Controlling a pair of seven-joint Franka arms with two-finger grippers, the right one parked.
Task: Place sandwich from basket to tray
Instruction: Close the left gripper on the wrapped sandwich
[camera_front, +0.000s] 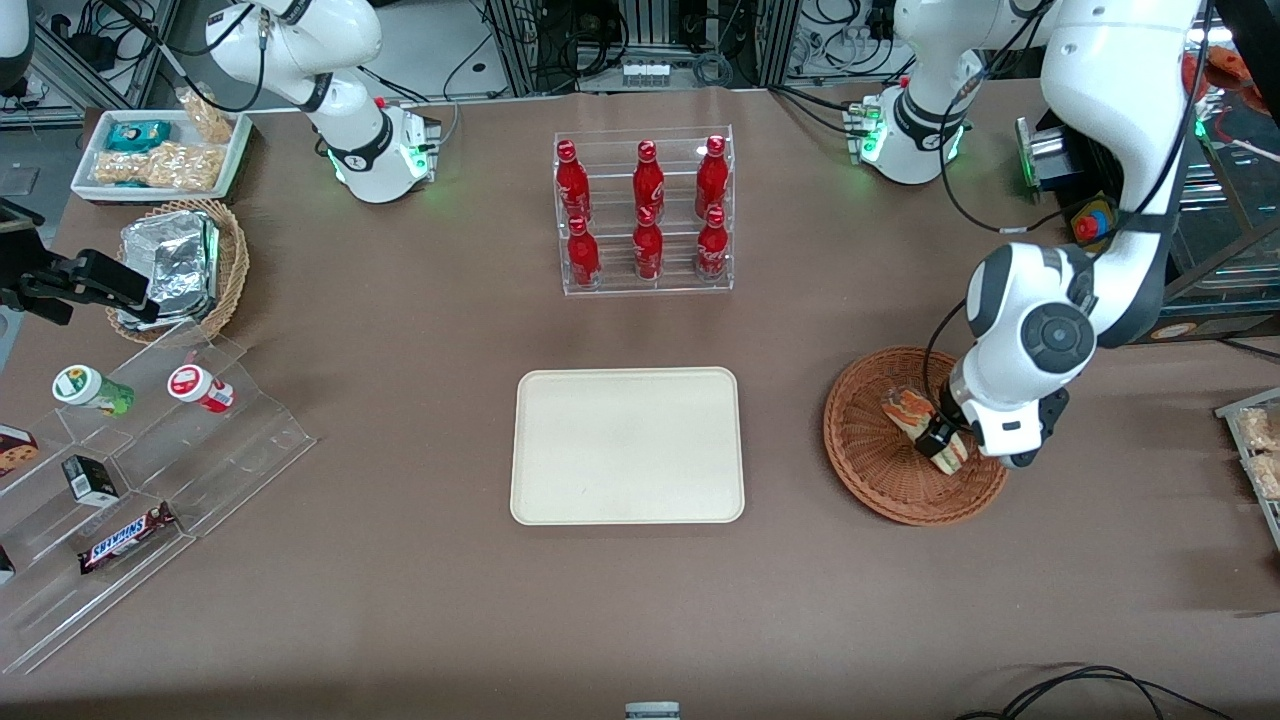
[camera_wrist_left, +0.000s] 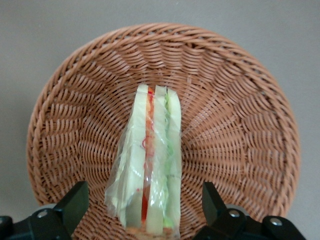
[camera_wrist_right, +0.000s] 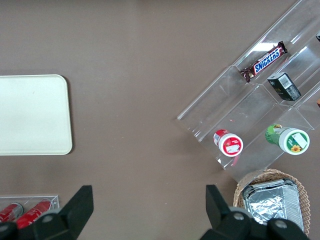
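Clear-wrapped sandwich, lying in the reddish wicker basket: likely light, soft, slippery and crushable; the gripper is hovering with jaws open astride its wide end, suiting a gentle grasp across the bread faces.

In the front view, the left arm's wrist covers part of the sandwich and the basket rim nearest the working arm's end of the table; the gripper is largely masked by the wrist, so finger contact with the wrap cannot be confirmed there. In the left wrist view, the sandwich's thick end is cut off by the picture's edge, as are both fingers. The stepped acrylic rack at the parked arm's end runs off the picture's edge. Labels on its small items, except the Snickers bar, are too small to read.
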